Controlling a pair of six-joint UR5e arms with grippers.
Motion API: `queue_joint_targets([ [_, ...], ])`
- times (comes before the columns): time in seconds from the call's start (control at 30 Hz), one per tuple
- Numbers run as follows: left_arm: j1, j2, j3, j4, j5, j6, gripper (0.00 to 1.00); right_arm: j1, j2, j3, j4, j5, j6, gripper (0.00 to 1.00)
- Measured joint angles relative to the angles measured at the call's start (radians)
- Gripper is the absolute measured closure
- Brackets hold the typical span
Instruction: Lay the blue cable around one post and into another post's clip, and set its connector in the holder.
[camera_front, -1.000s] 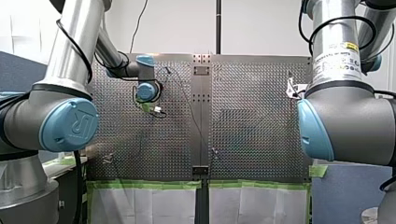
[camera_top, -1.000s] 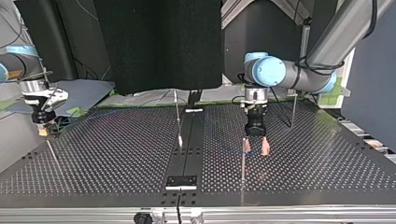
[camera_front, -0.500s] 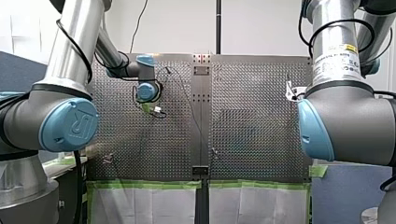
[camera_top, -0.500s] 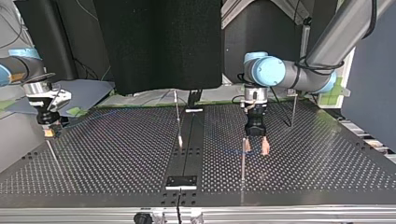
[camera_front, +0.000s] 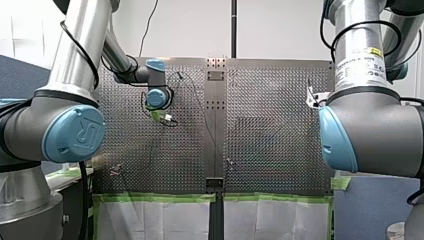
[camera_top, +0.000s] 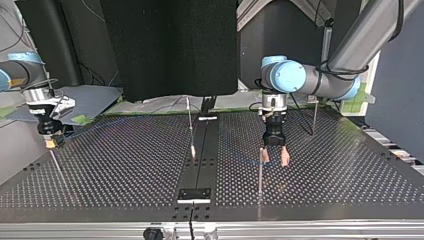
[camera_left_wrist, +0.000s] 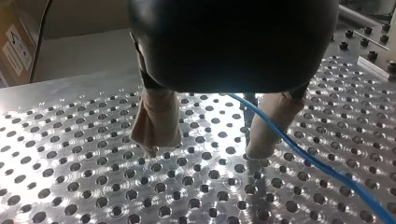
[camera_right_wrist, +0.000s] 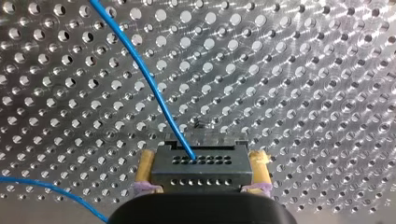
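Perforated table (camera_top: 125, 165) open around connector (camera_right_wrist: 201, 169), clamped by right gripper (camera_right_wrist: 203, 156) near table edge; left gripper (camera_left_wrist: 204, 149) spread, blue cable (camera_left_wrist: 308, 161) alongside.

Your blue cable (camera_right_wrist: 149, 88) ends in the connector (camera_right_wrist: 201, 171), a black block with two rows of small holes, gripped by my right claw (camera_right_wrist: 202, 157) between yellow pads. From the connector the cable curves away over the perforated worktop (camera_right_wrist: 303, 70).
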Motion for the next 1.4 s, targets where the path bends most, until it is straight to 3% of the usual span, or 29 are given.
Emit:
queue_joint_targets([
  [0.23,0.000,0.000,0.000,0.000,0.000,0.001,0.00,-0.003,0.000,0.000,-0.007,0.000,0.001,0.76],
  [1.4,0.000,0.000,0.000,0.000,0.001,0.001,0.00,-0.008,0.009,0.000,-0.037,-0.025,0.016,0.76],
])
